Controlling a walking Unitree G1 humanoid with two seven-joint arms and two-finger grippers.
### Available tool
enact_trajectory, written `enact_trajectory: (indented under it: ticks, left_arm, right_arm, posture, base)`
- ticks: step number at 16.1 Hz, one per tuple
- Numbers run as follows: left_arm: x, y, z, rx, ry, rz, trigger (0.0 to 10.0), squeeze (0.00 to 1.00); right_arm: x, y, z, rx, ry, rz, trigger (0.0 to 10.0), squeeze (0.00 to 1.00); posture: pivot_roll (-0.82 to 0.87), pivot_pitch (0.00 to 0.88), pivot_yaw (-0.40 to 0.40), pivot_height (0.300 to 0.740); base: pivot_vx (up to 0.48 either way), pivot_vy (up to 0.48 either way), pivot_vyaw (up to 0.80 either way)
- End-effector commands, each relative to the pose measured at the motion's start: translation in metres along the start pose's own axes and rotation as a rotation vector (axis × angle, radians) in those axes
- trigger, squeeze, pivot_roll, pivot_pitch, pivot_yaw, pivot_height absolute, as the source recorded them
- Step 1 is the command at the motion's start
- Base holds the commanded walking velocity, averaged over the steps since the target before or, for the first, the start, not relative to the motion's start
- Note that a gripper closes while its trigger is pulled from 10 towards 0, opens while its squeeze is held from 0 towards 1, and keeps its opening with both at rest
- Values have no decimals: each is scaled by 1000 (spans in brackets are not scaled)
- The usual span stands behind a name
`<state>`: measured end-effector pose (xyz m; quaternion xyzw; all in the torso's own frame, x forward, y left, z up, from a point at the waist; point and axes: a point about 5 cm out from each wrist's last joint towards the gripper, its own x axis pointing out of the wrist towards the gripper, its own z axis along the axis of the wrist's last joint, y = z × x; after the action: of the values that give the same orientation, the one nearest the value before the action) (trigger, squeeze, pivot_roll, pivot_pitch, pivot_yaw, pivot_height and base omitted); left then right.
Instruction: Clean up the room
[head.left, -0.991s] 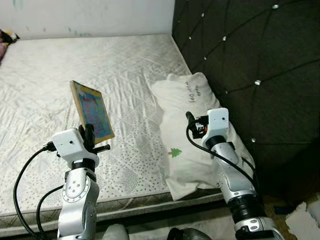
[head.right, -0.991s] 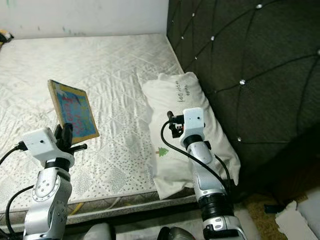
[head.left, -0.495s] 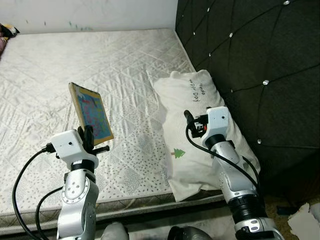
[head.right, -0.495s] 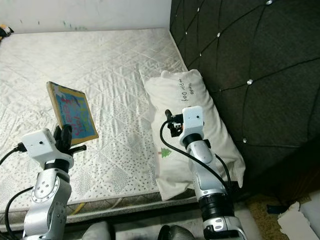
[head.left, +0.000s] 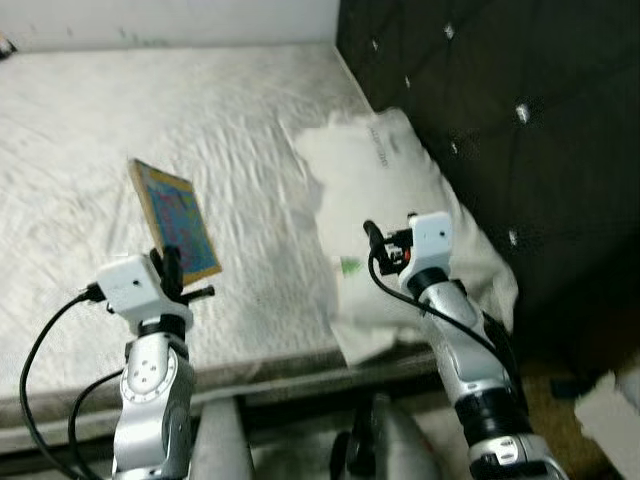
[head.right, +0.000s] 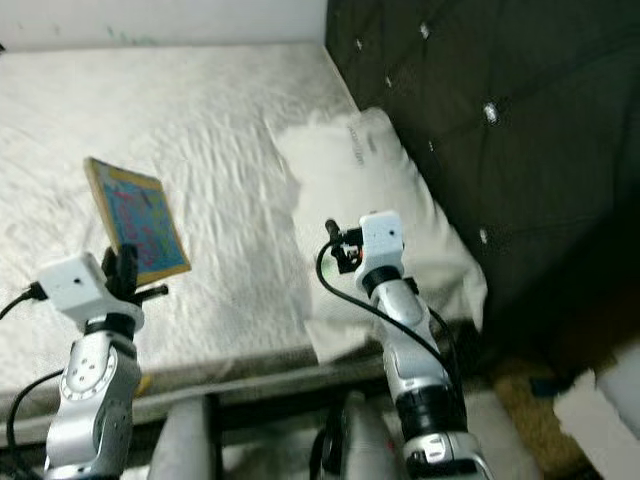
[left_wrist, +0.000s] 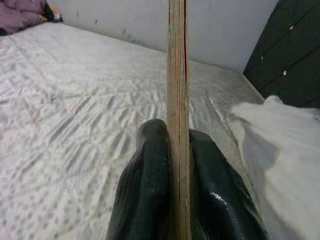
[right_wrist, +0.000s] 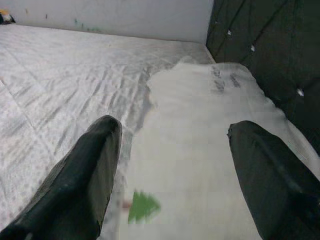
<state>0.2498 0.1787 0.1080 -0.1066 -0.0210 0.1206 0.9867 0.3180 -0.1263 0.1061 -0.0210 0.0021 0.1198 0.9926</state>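
Observation:
My left gripper (head.left: 172, 268) is shut on the lower edge of a thin colourful book (head.left: 175, 218) and holds it upright above the white mattress (head.left: 150, 110). The left wrist view looks along the book's edge (left_wrist: 178, 75), squeezed between the two black fingers (left_wrist: 147, 185). Held over the white pillow (head.left: 385, 165), my right gripper (head.left: 372, 235) is open; a small green tree (right_wrist: 142, 206) is printed on the pillow (right_wrist: 200, 130) between its spread fingers (right_wrist: 85, 180).
A dark tufted headboard (head.left: 500, 90) rises to the right behind the pillow. The mattress front edge (head.left: 250, 370) runs just ahead of my arms. A white wall (head.left: 170, 20) bounds the bed's far side. Pale debris (head.left: 610, 400) lies on the floor at right.
The camera has shifted and the picture is blurred, with the bed edge sitting higher in view. Both grippers have moved lower; the book stays held.

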Motion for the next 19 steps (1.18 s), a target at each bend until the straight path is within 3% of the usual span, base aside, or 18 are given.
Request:
enact_trajectory:
  ticks: [1,16,19]
  left_arm:
    - [3,0,10,-7,-49,16,10000,0]
    - [4,3,13,-19,-71,5,10000,0]
    - [3,2,13,-24,-74,-7,10000,0]
  right_arm:
    - [0,-1,2,5,-3,-1,10000,0]
    - [2,3,1,-17,1,40,10000,0]
    - [2,4,1,-20,1,39,10000,0]
  posture:
    - [51,80,-52,613]
    - [55,83,-58,601]
    - [54,89,-58,601]
  base:
    - [0,0,0]
    - [0,0,0]
    - [284,0,0]
